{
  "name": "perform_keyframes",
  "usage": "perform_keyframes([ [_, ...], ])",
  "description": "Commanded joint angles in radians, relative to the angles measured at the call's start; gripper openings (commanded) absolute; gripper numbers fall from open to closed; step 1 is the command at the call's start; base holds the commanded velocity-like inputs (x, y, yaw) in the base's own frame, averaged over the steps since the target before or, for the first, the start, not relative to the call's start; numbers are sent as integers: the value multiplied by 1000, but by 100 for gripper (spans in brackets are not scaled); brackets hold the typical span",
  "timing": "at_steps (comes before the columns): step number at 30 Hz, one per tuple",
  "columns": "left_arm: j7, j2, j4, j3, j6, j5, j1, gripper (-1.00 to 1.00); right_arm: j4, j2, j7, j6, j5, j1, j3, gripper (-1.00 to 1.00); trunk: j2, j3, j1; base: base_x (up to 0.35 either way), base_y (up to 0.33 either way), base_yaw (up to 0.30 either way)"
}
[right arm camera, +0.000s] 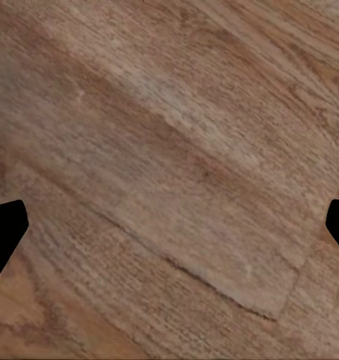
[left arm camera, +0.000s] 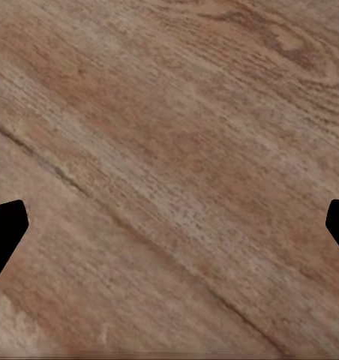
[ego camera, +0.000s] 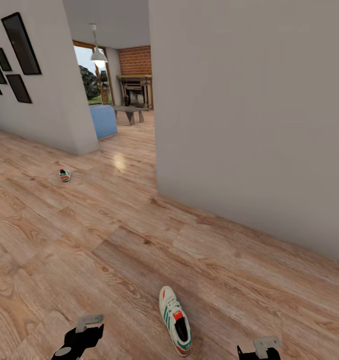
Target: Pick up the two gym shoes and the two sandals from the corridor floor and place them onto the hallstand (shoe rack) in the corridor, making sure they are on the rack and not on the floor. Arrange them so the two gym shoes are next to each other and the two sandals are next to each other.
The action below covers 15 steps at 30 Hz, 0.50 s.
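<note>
Corridor floor (ego camera: 89, 240): head view near gym shoe (ego camera: 175, 320), far gym shoe (ego camera: 64, 175).

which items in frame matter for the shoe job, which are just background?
Job:
- near gym shoe, on the corridor floor between the arms
- far gym shoe, on the floor near the wall corner
- left hand and right hand, both open over bare planks

Background:
- picture frames
- pendant lamp
- blue sofa
- fireplace
</note>
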State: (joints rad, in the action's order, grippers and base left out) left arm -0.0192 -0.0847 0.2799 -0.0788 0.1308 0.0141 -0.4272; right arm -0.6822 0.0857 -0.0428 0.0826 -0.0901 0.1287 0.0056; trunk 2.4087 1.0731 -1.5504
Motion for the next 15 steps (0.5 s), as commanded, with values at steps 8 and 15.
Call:
perform_keyframes([
  [8,0,1,0,-3,9,1,-1,100,-1,-5,-6,2,-8,0,0,100,0,1,0,0,0,251],
  [15,1,-1,13,-2,13,-1,-7,100,-2,-7,-6,1,-7,0,-1,100,0,1,0,0,0,269],
])
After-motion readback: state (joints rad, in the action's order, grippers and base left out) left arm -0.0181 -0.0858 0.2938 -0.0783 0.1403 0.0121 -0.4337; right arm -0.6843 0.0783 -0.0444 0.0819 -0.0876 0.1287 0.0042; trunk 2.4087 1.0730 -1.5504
